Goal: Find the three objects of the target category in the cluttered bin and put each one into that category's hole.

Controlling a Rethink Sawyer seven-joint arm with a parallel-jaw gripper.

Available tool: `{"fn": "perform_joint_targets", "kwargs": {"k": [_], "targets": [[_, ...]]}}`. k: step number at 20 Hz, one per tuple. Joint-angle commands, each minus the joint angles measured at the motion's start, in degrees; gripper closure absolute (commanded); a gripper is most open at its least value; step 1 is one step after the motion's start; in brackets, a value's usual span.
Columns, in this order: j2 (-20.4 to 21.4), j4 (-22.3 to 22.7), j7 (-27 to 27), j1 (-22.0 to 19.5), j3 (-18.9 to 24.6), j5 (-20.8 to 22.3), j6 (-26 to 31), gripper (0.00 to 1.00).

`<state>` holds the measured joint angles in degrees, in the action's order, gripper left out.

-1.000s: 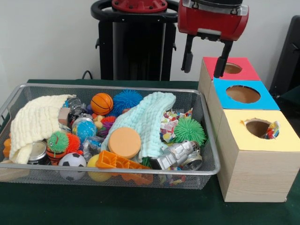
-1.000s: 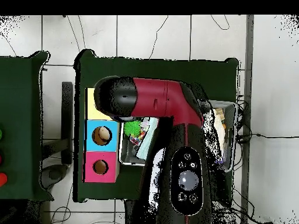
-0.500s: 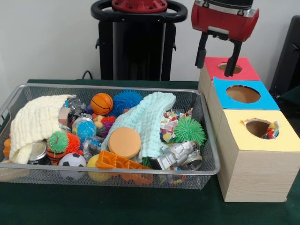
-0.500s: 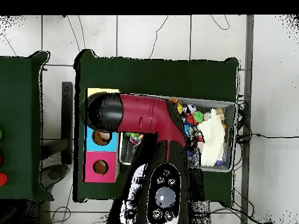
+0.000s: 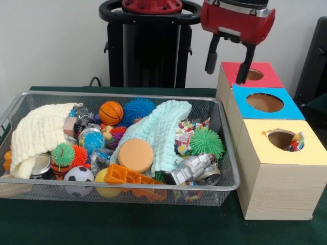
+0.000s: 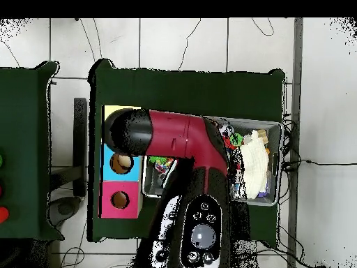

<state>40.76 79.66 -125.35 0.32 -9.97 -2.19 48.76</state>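
- Right now your gripper [image 5: 228, 59] hangs high up with its fingers [image 5: 211, 53] spread wide and nothing between them.
- Below the fingers and off to one side sits the wire bin [image 5: 30, 190], full of toys.
- Just under the fingers are the yellow and blue boxes with their holes.
- You can't tell yet which toys you want, maybe the spiky green ball [image 5: 207, 141].
- Go over the bin first, then come down slowly with fingers spread.
- Pick a toy that lies on top, clear of the blue cloth [image 5: 158, 130].
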Motion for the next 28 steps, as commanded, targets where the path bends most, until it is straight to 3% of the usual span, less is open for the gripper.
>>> {"fn": "perform_joint_targets", "kwargs": {"k": [1,3,11,18,28], "targets": [[-3.9,-4.8,15.7,-5.6,7.1,6.9,11.2,0.0],[-3.6,-6.2,17.7,-6.1,8.3,8.5,12.3,0.0],[-5.7,-7.7,16.3,-8.5,11.8,12.0,9.4,0.0],[-9.6,-5.6,8.8,-7.4,13.5,13.0,0.8,0.0],[-10.5,-5.8,5.9,-6.8,13.7,13.5,1.4,0.0]]}}
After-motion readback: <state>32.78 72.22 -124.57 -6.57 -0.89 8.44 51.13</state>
